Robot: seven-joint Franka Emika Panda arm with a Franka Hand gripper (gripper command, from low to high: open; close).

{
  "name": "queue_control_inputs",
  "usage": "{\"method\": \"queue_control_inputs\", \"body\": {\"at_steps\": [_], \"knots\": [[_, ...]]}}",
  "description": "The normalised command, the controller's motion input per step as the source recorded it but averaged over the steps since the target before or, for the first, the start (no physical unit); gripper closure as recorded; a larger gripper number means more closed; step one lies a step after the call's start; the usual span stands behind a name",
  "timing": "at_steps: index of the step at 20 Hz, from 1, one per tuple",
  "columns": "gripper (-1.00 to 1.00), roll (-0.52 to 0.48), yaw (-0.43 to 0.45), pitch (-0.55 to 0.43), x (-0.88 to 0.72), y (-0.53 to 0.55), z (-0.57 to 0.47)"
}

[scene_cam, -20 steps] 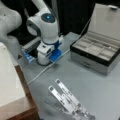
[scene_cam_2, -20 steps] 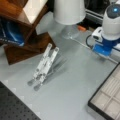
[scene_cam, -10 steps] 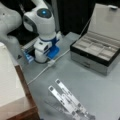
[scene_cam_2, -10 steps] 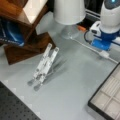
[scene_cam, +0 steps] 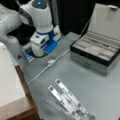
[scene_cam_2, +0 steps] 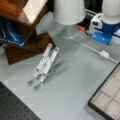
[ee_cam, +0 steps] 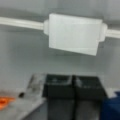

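Current step (judged from the pose): rising away from the switch block (ee_cam: 73, 33), an in-line white block on the white cable (ee_cam: 21, 22). In the wrist view the block sits just ahead of the jaws, slightly tilted, with the cable leaving it at both ends. The jaws stand together at the bottom of that view with no visible gap and nothing held between them. In a front view the arm's wrist housing (scene_cam: 41, 45) is low over the grey surface (scene_cam: 100, 87), beside a blue part (scene_cam: 51, 46), and the switch block (scene_cam: 51, 62) lies on the surface just below it towards that view's bottom. In a front view the same block (scene_cam_2: 103, 53) lies to the right, with the cable (scene_cam_2: 83, 44) running up-left from it. Contact between jaws and block cannot be confirmed. A grasp from this pose would call for the jaws to part wider than the block before any descent, and to be centred on the block rather than on the thin cable (which would slip). Well apart from the block are a folded metal stand (scene_cam: 67, 100) and an open compartment box (scene_cam: 96, 53).
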Motion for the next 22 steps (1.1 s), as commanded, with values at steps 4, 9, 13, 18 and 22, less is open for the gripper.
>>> {"method": "queue_control_inputs", "body": {"at_steps": [4,9,13,18,22], "knots": [[-1.0,-0.027,-0.014,-0.115,-0.25,-0.21,0.14],[-1.0,-0.034,-0.008,-0.034,-0.07,-0.2,0.14],[-1.0,-0.031,-0.001,0.053,0.13,-0.14,0.21],[-1.0,-0.04,0.017,0.141,0.33,-0.08,0.29],[-1.0,-0.055,0.051,0.205,0.61,-0.07,0.35]]}}
